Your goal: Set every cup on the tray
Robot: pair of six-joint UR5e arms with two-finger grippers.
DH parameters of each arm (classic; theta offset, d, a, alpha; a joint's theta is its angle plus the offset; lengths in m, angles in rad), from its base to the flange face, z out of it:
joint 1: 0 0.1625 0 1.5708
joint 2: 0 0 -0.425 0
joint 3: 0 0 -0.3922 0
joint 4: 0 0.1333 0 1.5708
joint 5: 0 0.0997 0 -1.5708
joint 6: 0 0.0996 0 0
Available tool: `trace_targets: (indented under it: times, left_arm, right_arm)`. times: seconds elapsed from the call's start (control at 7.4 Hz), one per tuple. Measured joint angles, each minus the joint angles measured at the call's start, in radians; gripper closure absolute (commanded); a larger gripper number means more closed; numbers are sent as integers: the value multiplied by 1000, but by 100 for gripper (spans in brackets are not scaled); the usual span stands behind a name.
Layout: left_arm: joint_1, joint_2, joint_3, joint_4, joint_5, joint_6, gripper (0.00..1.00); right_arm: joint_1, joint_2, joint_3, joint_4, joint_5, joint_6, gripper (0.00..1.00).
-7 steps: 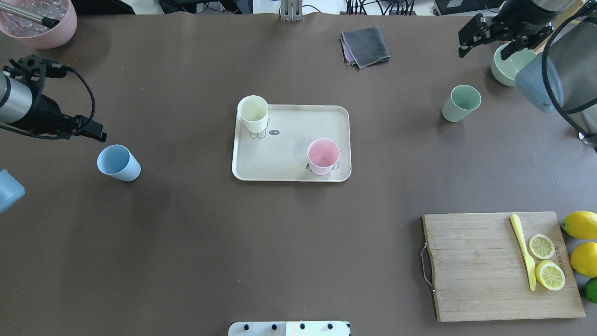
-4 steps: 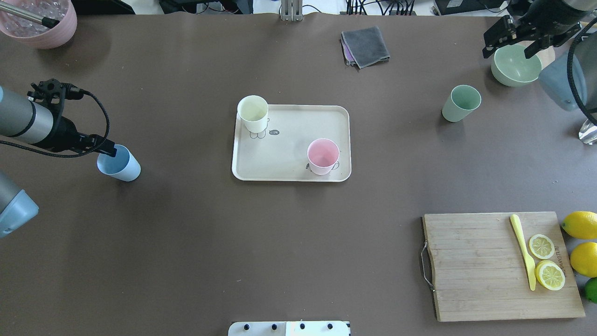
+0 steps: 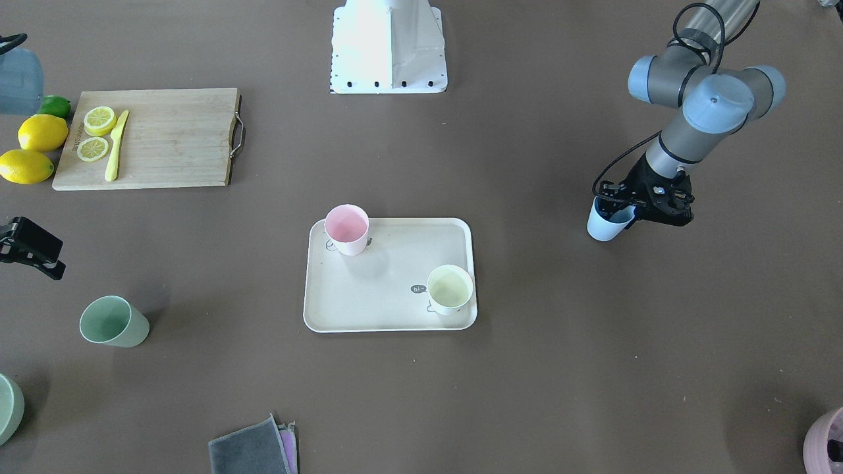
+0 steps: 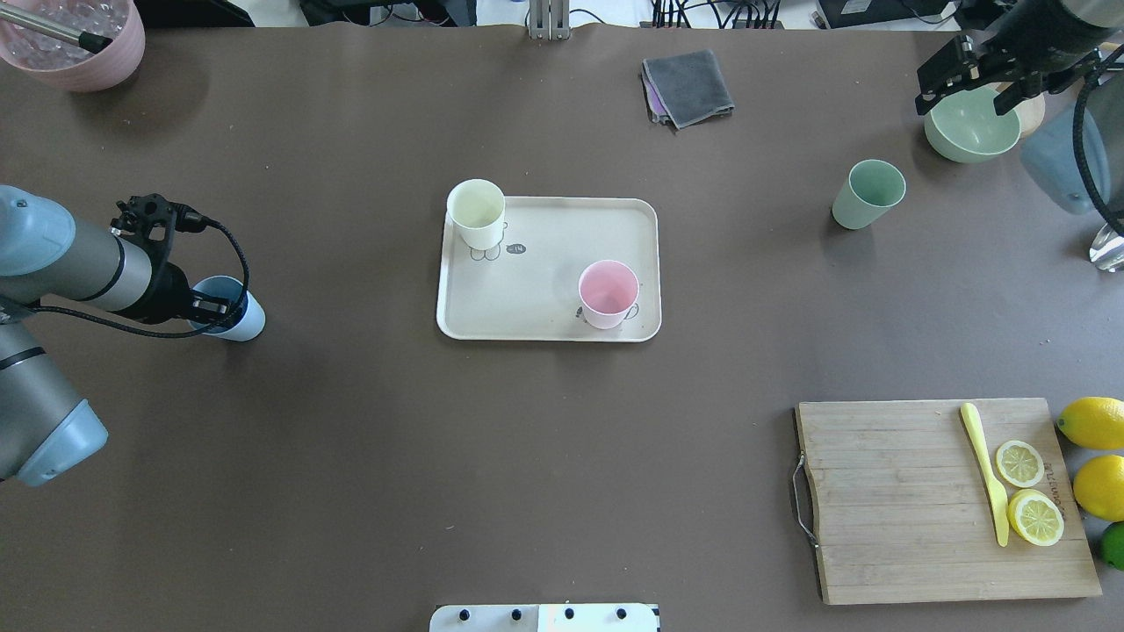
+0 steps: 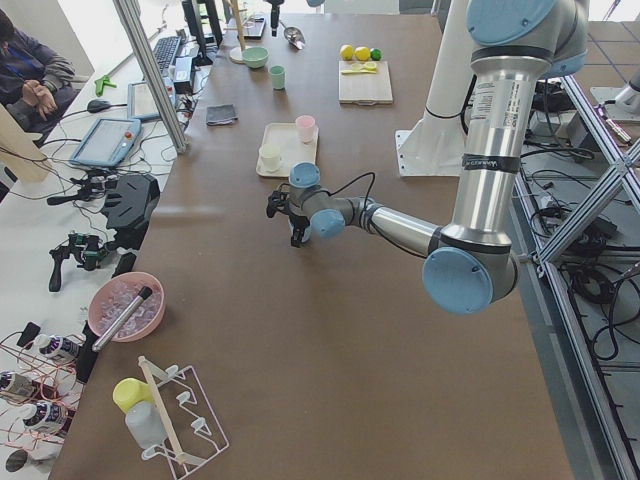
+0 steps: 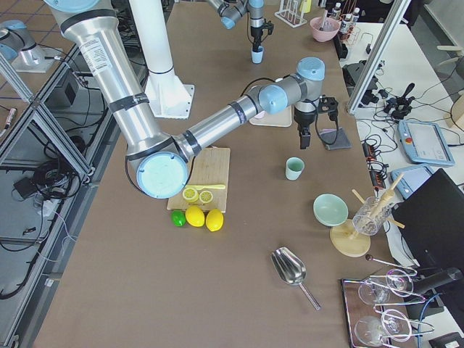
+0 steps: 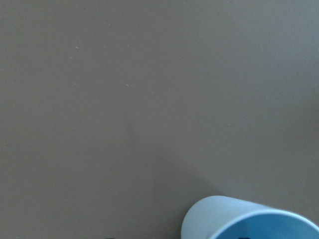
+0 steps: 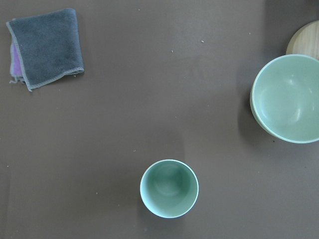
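Note:
The cream tray (image 4: 544,298) lies mid-table, with a cream cup (image 4: 476,213) on its far left corner and a pink cup (image 4: 608,294) near its right front corner. A blue cup (image 4: 244,323) stands on the table to the left. My left gripper (image 4: 217,309) is open at its rim, and one finger shows inside the cup in the left wrist view (image 7: 249,221). A green cup (image 4: 868,193) stands at the far right and also shows in the right wrist view (image 8: 169,188). My right gripper (image 4: 966,88) is open and empty, high above the green cup, away from the green bowl.
A green bowl (image 4: 970,132) sits at the far right corner. A grey cloth (image 4: 689,86) lies at the back. A wooden cutting board (image 4: 913,500) with a knife and lemon slices is at the front right, with lemons (image 4: 1093,421) beside it. A pink bowl (image 4: 75,39) is at the back left.
My left gripper has moved right and down onto the blue cup's rim. My right gripper has moved farther right, over the green cup. The cups have not moved.

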Motion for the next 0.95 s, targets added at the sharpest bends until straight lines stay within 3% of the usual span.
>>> trace_targets:
  times: [0.27, 0.68, 0.95]
  left_arm:
    - [8, -51, -22, 34, -2, -2, 100]
    - [9, -277, -62, 309, -13, -58, 100]
    - [51, -396, -31, 391, -8, -139, 100]
  right_arm:
    - [0, -15, -3, 2, 0, -14, 0]
    - [-1, -33, -4, 4, -3, -38, 0]
    - [-3, -36, -6, 4, -3, -43, 0]
